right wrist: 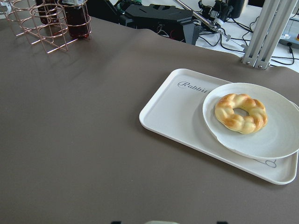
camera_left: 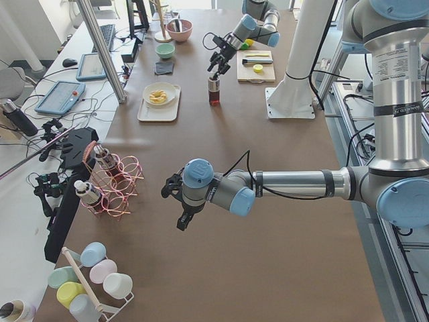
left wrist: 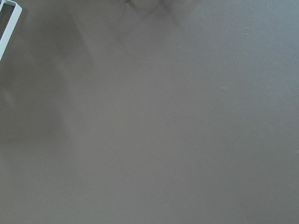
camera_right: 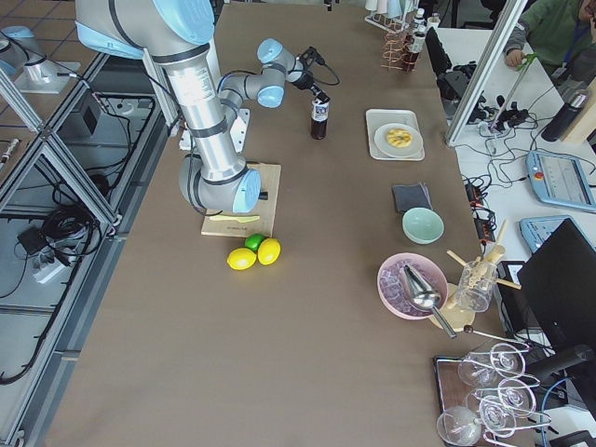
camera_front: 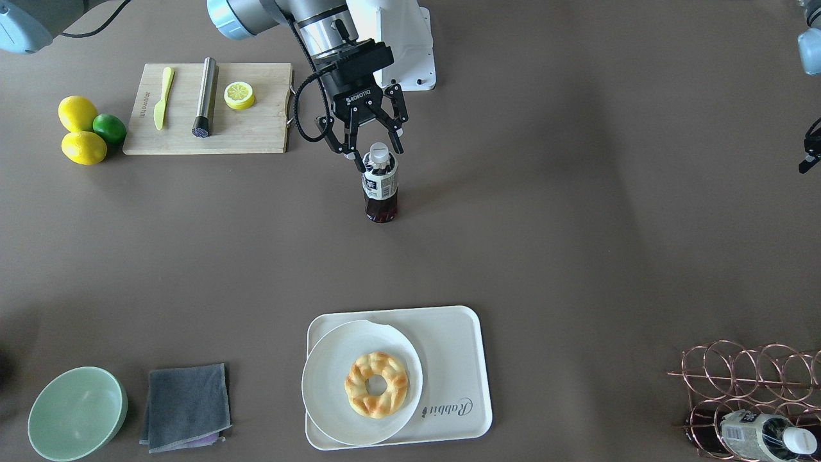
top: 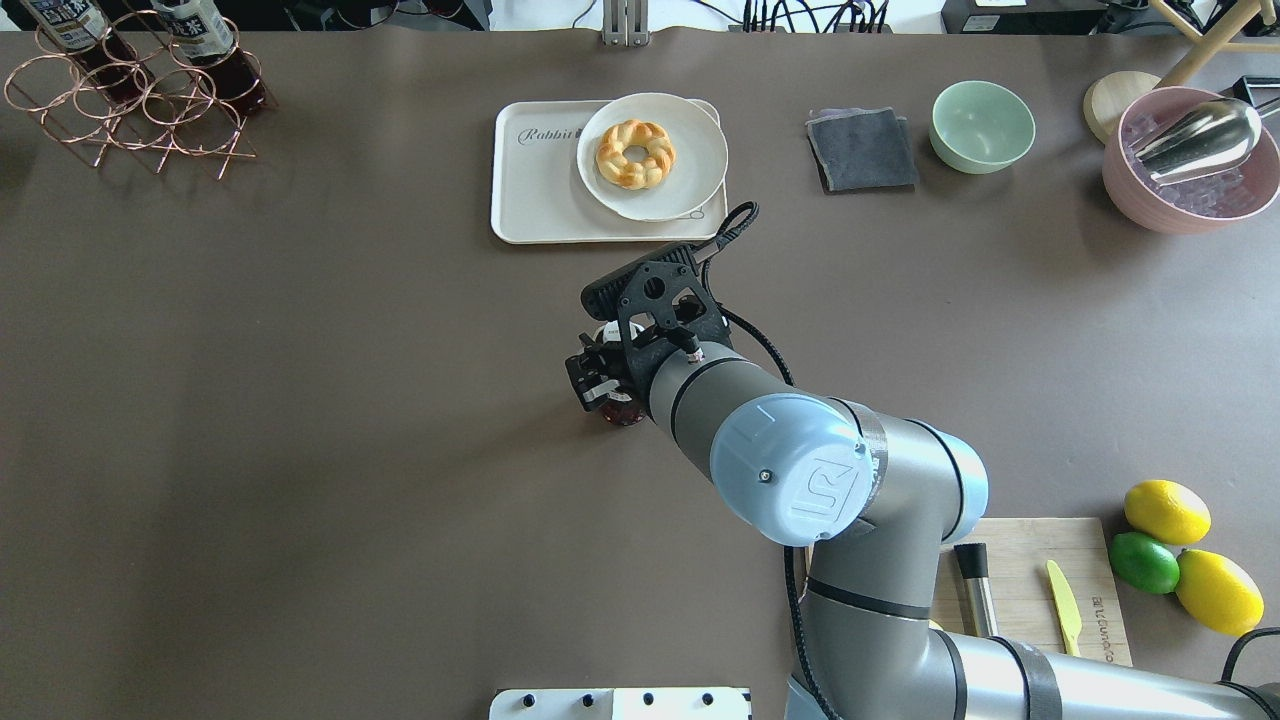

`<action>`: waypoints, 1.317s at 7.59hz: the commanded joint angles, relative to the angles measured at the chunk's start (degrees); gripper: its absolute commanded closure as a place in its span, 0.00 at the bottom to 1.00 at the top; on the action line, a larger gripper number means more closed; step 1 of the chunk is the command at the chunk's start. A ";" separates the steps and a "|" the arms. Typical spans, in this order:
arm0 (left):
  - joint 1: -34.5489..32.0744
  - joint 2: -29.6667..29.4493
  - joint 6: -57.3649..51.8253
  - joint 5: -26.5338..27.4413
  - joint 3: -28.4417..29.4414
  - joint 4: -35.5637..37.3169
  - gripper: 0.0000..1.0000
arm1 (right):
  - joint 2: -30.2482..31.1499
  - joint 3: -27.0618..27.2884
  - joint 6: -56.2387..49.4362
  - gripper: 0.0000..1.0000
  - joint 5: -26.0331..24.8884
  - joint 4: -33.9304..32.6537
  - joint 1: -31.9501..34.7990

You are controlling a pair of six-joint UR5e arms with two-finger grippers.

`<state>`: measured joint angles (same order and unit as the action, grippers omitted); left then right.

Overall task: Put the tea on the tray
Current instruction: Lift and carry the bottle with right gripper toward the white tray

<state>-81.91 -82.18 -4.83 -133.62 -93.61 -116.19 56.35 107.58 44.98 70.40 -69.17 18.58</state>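
We saw the small clear plastic tea bottle [camera_front: 381, 189] standing straight up on the brown bench [camera_front: 577, 256], near the middle. It was full of dark red-brown drink and had a white cap and a white-and-dark label. The right jaws hung over its top. They were spread apart, with one on each side of the white cap, and were not squeezing it.

The cream-white tray with rounded corners [camera_front: 458, 346] lay by the bench edge far from the robot, well apart from the bottle. It had the dark word "Rabbit" on it. A round white plate [camera_front: 327, 385] sat on the tray and stuck out a little over its rim. A golden twisted bread ring [camera_front: 376, 384] lay on the plate.

The left arm [camera_left: 288, 182] reached out low over bare bench toward the left end. We could not tell if the left jaws were open or closed.

A copper wire rack [camera_front: 744, 372] stood in the far left corner, with two look-alike bottles [camera_front: 760, 437] lying in it. A wooden cutting board [camera_front: 256, 131] lay by the robot's edge at the right. Two yellow lemons [camera_front: 77, 112] and a green lime [camera_front: 110, 128] sat just beside it.
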 commanded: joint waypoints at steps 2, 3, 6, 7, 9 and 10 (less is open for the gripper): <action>0.00 0.00 0.00 -0.15 -0.08 0.00 0.01 | -0.36 0.26 0.45 1.00 -0.09 0.00 -0.12; 0.00 0.09 0.00 -0.15 -0.17 0.00 0.01 | -0.54 0.96 0.46 1.00 -0.09 -0.08 -0.12; 0.00 0.09 0.17 -0.23 -0.26 0.70 0.01 | -3.43 0.97 0.46 1.00 0.18 -0.87 2.76; 0.00 0.09 0.35 -0.67 -0.17 0.96 0.01 | -5.01 -0.08 0.46 1.00 1.74 -0.96 5.04; -1.83 0.09 6.47 -4.61 -0.34 4.89 0.01 | -10.71 -7.34 0.54 1.00 4.30 -1.23 9.35; -2.02 0.17 6.59 -4.54 0.18 6.84 0.01 | -14.48 -12.26 0.55 1.00 5.79 -1.14 11.37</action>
<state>-82.93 -82.09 -0.67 -136.83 -93.81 -112.90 47.75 102.93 45.48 73.78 -70.28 26.21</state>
